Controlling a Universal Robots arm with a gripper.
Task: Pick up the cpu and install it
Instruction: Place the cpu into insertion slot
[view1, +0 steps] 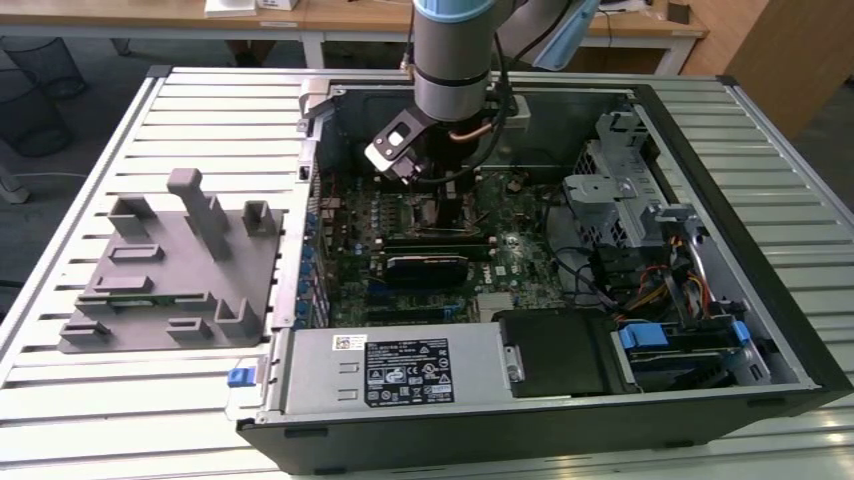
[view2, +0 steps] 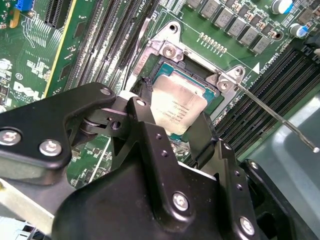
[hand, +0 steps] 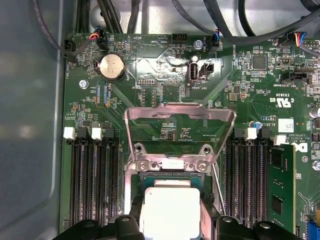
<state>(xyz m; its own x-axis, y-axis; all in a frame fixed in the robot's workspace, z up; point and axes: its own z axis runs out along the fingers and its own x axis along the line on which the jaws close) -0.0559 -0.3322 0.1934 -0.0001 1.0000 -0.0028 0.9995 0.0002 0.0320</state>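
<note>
The cpu (view2: 180, 102) is being gripped edge-to-edge by the tool (view2: 175, 112) over the socket (view2: 212, 96); keeping it level and corner-matched is mattering most.

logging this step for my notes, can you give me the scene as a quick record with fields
tool: inside the open computer case, over the motherboard socket
grip: shut on the cpu, held by two opposite edges
cpu position: at the socket opening; cannot tell whether it is seated
load plate: swung up, open
lever: released, standing clear of the socket
grey fixture tray: on the table, at the exterior view's left of the case
</note>
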